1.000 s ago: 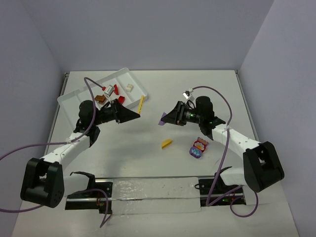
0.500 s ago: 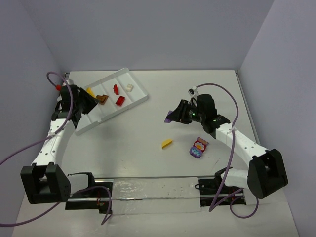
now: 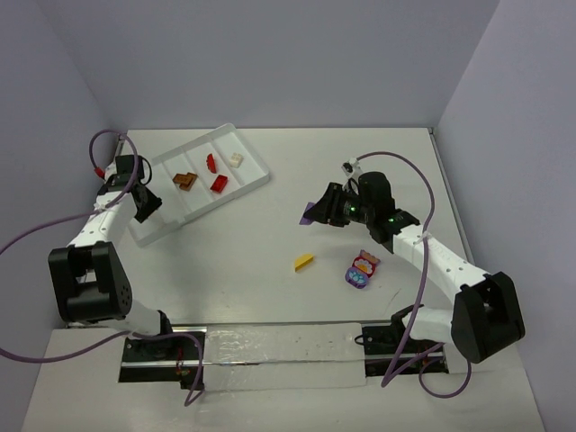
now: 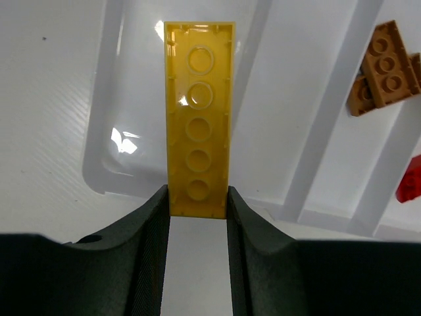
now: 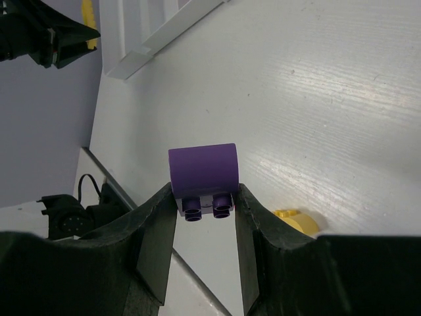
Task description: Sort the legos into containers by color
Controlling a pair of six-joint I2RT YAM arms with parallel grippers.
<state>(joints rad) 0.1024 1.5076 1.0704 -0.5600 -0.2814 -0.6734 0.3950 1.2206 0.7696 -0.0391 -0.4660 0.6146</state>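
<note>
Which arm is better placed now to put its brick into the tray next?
Left, probably. The left gripper holds the yellow plate right over the end compartment of the tray. The right gripper holds the purple brick over the table, well away from the tray.

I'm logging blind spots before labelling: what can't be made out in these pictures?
- Top view: yellow plate hidden under the left gripper.
- Top view: purple brick mostly hidden by the right gripper.
- Left wrist: red brick cut off by right edge.
- Top view: pink-purple cluster too small to separate pieces.
- Right wrist: tray cut off by top edge.
</note>
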